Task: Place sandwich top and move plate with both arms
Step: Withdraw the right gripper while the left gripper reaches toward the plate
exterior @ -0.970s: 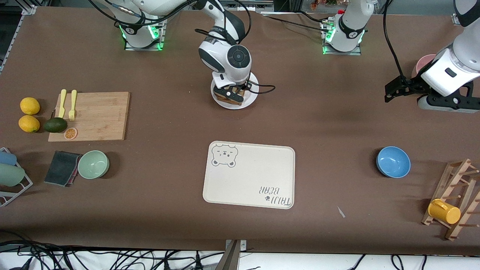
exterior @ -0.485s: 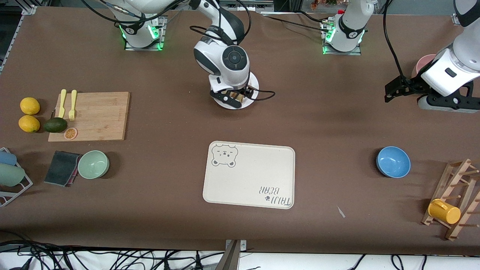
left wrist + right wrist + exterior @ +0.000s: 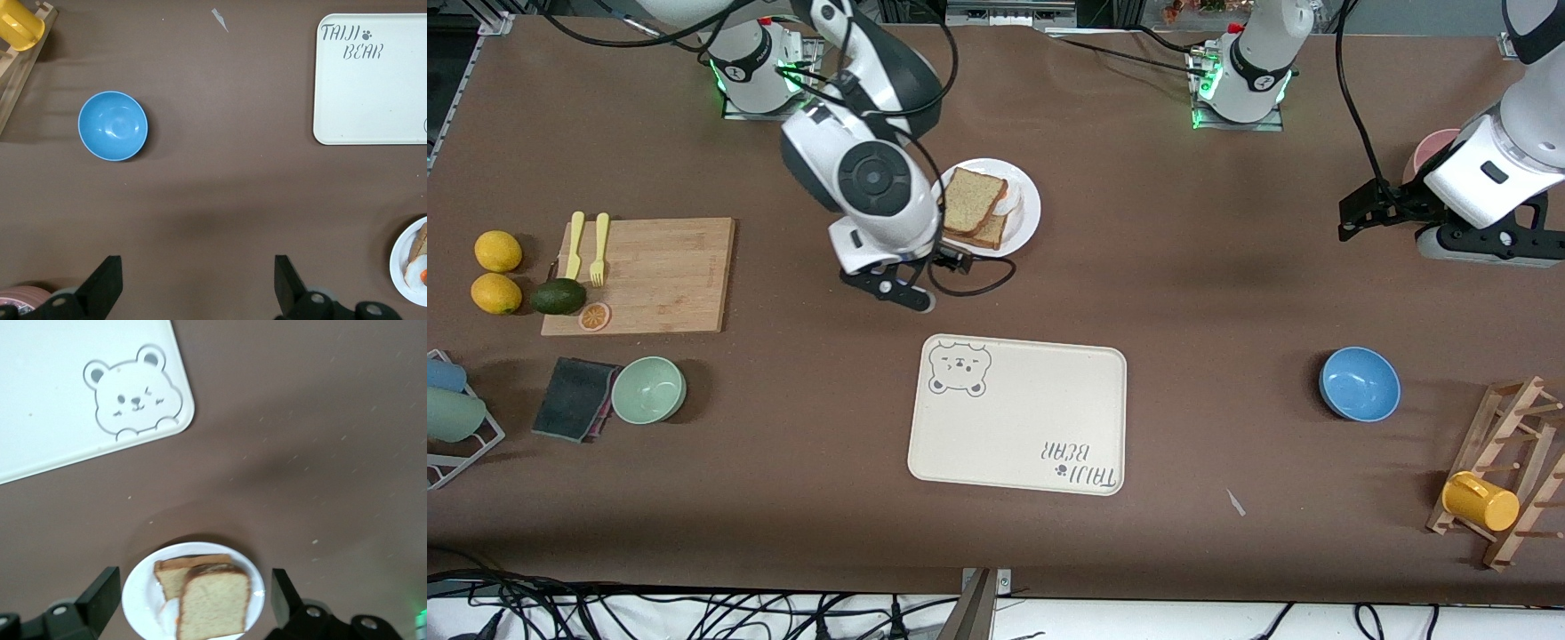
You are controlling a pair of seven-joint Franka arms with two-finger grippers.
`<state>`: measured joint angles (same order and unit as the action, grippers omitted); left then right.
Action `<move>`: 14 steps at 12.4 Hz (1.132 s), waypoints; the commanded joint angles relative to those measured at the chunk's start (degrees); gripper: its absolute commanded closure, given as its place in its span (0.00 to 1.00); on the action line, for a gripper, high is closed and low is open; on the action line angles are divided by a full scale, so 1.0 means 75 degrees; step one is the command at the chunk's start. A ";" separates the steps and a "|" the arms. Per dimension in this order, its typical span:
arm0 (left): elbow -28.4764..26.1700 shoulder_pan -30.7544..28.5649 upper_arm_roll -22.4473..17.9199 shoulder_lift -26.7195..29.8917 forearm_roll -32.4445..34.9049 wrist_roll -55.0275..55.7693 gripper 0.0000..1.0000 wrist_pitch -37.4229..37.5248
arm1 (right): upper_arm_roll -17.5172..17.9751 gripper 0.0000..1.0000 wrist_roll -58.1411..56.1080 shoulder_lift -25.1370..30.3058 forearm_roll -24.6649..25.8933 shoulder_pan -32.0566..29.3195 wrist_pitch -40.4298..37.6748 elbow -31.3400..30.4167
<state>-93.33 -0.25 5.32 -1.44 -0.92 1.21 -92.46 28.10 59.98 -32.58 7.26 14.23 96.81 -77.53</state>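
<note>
The sandwich top (image 3: 969, 197), a light tan bread slice, lies askew on a darker slice and a white fried egg on the white plate (image 3: 1028, 213), between the arm bases and the tray. It also shows in the right wrist view (image 3: 215, 601), as does the plate (image 3: 143, 587). My right gripper (image 3: 898, 286) is open and empty, up over bare table beside the plate toward the right arm's end. My left gripper (image 3: 1356, 222) is open and empty, over bare table at the left arm's end of the table.
The cream bear tray (image 3: 1018, 414) lies nearer the front camera than the plate. A blue bowl (image 3: 1359, 383), a wooden rack with a yellow mug (image 3: 1480, 501), a green bowl (image 3: 648, 389), and a cutting board (image 3: 645, 276) with avocado and lemons also stand on the table.
My right gripper has let go of the top slice on the plate, risen and swung away toward the right arm's end. The sandwich now shows uncovered. The left arm has not moved.
</note>
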 commanded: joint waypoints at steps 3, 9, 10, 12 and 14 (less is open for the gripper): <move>0.0175 0.0068 -0.0018 -0.0172 -0.0171 -0.0080 0.00 0.0129 | 0.0050 0.00 -0.2740 0.0768 -0.0007 -0.1366 -0.1258 0.0341; 0.0046 0.0174 0.0450 -0.0977 -0.1057 -0.0091 0.00 0.0152 | -0.1772 0.00 -0.6245 0.2454 -0.0823 -0.2096 -0.2454 0.0260; 0.0069 0.0174 0.0555 -0.1305 -0.1549 -0.0080 0.00 0.0083 | -0.2056 0.00 -0.6599 0.2724 -0.0943 -0.2108 -0.2536 0.0120; 0.0046 0.0186 0.0696 -0.2008 -0.2359 -0.0092 0.00 -0.0163 | -0.2572 0.00 -0.7011 0.3158 -0.0944 -0.2108 -0.2561 -0.0243; -0.0105 0.0174 0.1221 -0.2479 -0.2852 -0.0068 0.03 -0.0363 | -0.2820 0.00 -0.7188 0.3336 -0.0909 -0.2108 -0.2514 -0.0466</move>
<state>-94.23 1.25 11.65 -17.22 -19.08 1.06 -94.50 8.51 7.40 -10.01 1.12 -2.02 77.14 -77.15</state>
